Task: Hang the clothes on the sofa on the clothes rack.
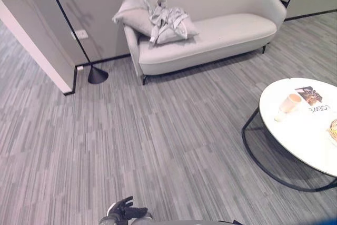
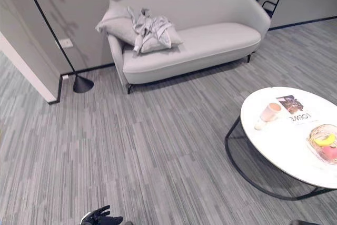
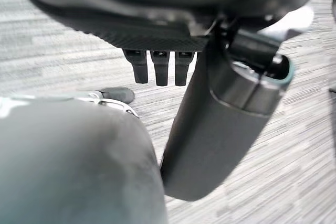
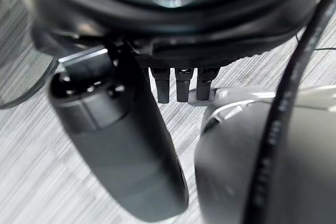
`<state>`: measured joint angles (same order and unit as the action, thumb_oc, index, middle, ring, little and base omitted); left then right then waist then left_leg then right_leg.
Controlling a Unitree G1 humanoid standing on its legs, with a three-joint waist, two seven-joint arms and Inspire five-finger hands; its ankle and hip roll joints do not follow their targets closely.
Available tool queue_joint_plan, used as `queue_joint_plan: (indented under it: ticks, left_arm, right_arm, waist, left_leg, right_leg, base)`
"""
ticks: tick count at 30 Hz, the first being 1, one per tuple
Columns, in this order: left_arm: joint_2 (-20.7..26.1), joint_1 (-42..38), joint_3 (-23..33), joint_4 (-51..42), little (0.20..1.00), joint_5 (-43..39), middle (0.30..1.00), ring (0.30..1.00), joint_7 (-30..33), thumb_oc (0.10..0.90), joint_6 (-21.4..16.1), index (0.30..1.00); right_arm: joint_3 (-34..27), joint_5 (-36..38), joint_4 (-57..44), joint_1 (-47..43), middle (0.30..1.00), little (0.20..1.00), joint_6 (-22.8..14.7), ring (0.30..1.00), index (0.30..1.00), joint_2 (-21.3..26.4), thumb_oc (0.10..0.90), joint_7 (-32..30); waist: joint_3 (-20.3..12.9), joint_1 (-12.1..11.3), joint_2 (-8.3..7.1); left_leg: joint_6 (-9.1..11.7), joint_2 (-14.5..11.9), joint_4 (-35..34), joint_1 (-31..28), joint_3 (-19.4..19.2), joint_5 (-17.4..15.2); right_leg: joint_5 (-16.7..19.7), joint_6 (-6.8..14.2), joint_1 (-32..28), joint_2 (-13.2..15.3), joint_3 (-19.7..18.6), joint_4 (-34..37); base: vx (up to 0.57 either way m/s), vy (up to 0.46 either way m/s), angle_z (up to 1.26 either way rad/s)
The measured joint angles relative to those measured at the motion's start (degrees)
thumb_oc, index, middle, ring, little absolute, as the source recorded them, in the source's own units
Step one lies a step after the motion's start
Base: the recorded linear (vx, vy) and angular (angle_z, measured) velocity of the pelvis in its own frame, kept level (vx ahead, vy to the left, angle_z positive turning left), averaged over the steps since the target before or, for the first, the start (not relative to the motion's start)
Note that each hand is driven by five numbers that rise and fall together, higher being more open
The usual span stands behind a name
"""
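Ahead: one sofa (image 1: 210,30), one crumpled garment (image 1: 163,18) atop two cushions (image 1: 138,17). Low down, left hand (image 1: 126,210) and right hand (image 4: 131,145), fingers straight, empty.

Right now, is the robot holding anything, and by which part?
Nothing. The clothes lie on the sofa; both the left hand and the right hand are empty.

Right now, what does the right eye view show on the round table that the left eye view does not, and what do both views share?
The right eye view alone shows most of the glass bowl with yellow and pink things inside. The left eye view alone shows only a sliver of it at the frame's edge. Both share the sofa, the grey clothes on its cushions, the floor lamp, the cup and the left hand.
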<state>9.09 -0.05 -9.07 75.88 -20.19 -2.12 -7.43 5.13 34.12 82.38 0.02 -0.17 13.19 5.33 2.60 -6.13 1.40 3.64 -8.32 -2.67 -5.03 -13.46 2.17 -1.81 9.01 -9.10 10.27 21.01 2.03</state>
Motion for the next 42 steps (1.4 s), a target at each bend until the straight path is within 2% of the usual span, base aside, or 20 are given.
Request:
queue_joint_plan:
  ticks: [1,2,4,5,8,10,15,21,27,36,40,41,42]
  left_arm:
    - [0.1,0.0,0.1,0.0,0.9,0.0,0.9,0.9,0.0,0.8,0.0,0.9]
    - [0.3,0.3,0.2,0.1,0.9,0.0,0.9,0.9,0.0,0.8,-0.1,0.9]
    - [1.0,0.5,0.1,0.3,0.9,0.0,0.9,0.9,0.1,0.8,-0.1,0.9]
    - [1.5,0.7,0.4,0.4,0.9,0.0,0.9,0.9,0.2,0.8,-0.1,0.9]
    - [2.2,0.6,0.6,0.6,0.9,-0.3,0.9,0.9,0.2,0.8,0.0,0.9]
    - [2.0,0.7,0.5,1.1,0.9,-0.7,0.9,0.9,0.2,0.8,-0.1,0.9]
    - [0.5,0.8,0.3,1.4,0.9,-1.5,0.9,0.9,0.1,0.8,0.0,0.9]
    - [-0.2,0.6,-2.6,0.9,0.9,0.8,0.9,0.9,0.3,0.8,0.1,0.9]
    - [0.3,0.7,-4.4,0.0,0.9,2.9,0.9,0.9,0.4,0.8,0.1,0.9]
    - [0.8,-0.3,-4.7,-0.2,0.9,5.1,0.9,0.9,0.2,0.8,-0.1,0.9]
    - [0.8,-2.0,-7.1,0.0,0.9,5.6,0.9,0.9,0.1,0.8,-0.1,0.9]
    - [0.6,-3.2,-7.3,1.0,0.9,6.9,0.9,0.9,-0.1,0.8,-0.2,0.9]
    - [0.6,-4.4,-8.9,1.4,0.9,7.0,0.9,0.9,-0.1,0.8,-0.3,0.9]
  right_arm:
    - [0.0,0.0,-0.2,0.3,0.9,0.9,-0.1,0.9,0.9,-0.1,0.8,0.5]
    - [0.0,0.0,-0.5,0.4,0.9,0.9,-0.2,0.9,0.9,-0.4,0.8,0.5]
    - [0.0,0.0,-0.4,0.9,0.9,0.9,-0.2,0.9,0.9,-1.1,0.8,0.5]
    - [0.0,0.0,0.1,1.3,0.9,0.9,-0.3,0.9,0.9,-2.0,0.8,0.5]
    - [-0.1,-0.2,1.0,1.7,0.9,0.9,-0.2,0.9,0.9,-3.5,0.8,0.6]
    - [-0.1,-0.7,1.2,2.0,0.9,0.9,-0.4,0.9,0.9,-3.5,0.8,0.5]
    - [0.6,-2.6,0.5,1.8,0.9,0.9,-0.5,0.9,0.9,-1.9,0.8,0.5]
    - [4.1,-6.7,-0.1,1.4,0.9,0.9,-0.3,0.9,0.9,-0.1,0.8,0.4]
    - [5.1,-11.1,-2.2,0.8,0.9,0.9,-0.3,0.9,0.9,0.0,0.8,0.4]
    - [3.4,-11.2,-1.6,0.4,0.9,0.9,-0.3,0.9,0.9,0.0,0.8,0.4]
    - [-0.2,-10.6,-0.8,-1.4,0.9,0.9,-1.4,0.9,0.9,0.7,0.8,0.1]
    - [-2.0,-9.7,0.1,-2.5,0.9,0.9,-2.5,0.9,0.9,1.8,0.8,0.0]
    - [-3.7,-7.2,0.1,-4.1,0.9,0.9,-4.4,0.9,0.9,3.7,0.8,-0.6]
  waist:
    - [-0.4,0.0,-0.19]
    - [-0.9,-0.1,-0.74]
    - [-1.8,-0.2,-1.46]
    - [-2.4,-0.4,-2.31]
    - [-2.7,-1.4,-3.22]
    - [-2.7,-1.5,-2.95]
    - [-2.8,-1.3,-0.27]
    - [-3.4,-1.0,0.83]
    - [-3.1,0.0,0.51]
    - [-1.8,0.2,-0.14]
    - [0.8,1.9,0.94]
    - [2.3,3.0,1.52]
    - [3.7,3.6,1.78]
  left_leg:
    - [0.4,-0.3,0.0,0.0,0.1,-0.2]
    - [1.8,-0.5,0.0,0.1,0.5,-0.1]
    - [2.1,-0.4,0.0,0.1,0.7,0.0]
    - [2.5,-0.3,0.0,0.4,1.1,-0.1]
    - [2.7,0.0,0.1,0.7,2.2,0.1]
    - [2.6,0.4,0.1,0.8,2.8,0.2]
    - [2.5,0.7,-0.1,0.9,3.0,0.2]
    - [2.5,1.2,-0.4,0.5,3.0,0.3]
    - [2.5,1.6,-1.4,-0.3,2.9,0.2]
    - [1.8,3.9,-2.6,0.7,2.9,0.2]
    - [-0.5,5.6,-2.4,2.4,5.3,0.5]
    - [-2.2,6.6,-2.0,2.7,7.0,-0.3]
    - [-3.4,8.4,-1.0,2.7,8.6,-0.8]
  right_leg:
    - [-0.1,-0.1,0.0,-0.3,0.1,0.0]
    - [-0.1,-0.1,0.0,-0.4,0.1,-0.1]
    - [-0.1,-0.1,0.0,-0.3,0.1,0.0]
    - [-0.1,-0.1,-0.1,-0.3,0.4,0.0]
    - [-0.1,-0.1,-0.2,-0.1,1.2,0.1]
    - [-0.1,0.0,-0.5,0.2,1.7,0.1]
    - [0.0,0.2,-0.6,0.6,1.8,0.3]
    - [0.3,0.6,-1.7,0.6,2.0,2.0]
    - [0.3,0.6,-2.0,0.8,1.8,2.0]
    - [0.3,1.2,-0.4,3.3,2.0,1.0]
    - [-0.5,1.2,3.1,6.1,2.0,-7.3]
    - [-0.5,1.1,6.0,8.4,0.6,-15.5]
    - [1.0,1.0,12.6,12.0,-4.1,-29.9]
  base:
    - [0.02,-0.09,0.06]
    - [0.02,-0.091,0.08]
    - [0.03,-0.08,0.08]
    - [0.04,-0.096,0.17]
    - [0.02,-0.048,0.17]
    - [0.02,-0.041,0.14]
    - [0.01,-0.015,0.03]
    - [0.01,0.016,0.01]
    - [0.06,0.082,0.0]
    - [0.05,0.148,0.01]
    - [0.07,0.238,0.37]
    - [0.08,0.238,0.84]
    - [0.06,0.186,0.86]
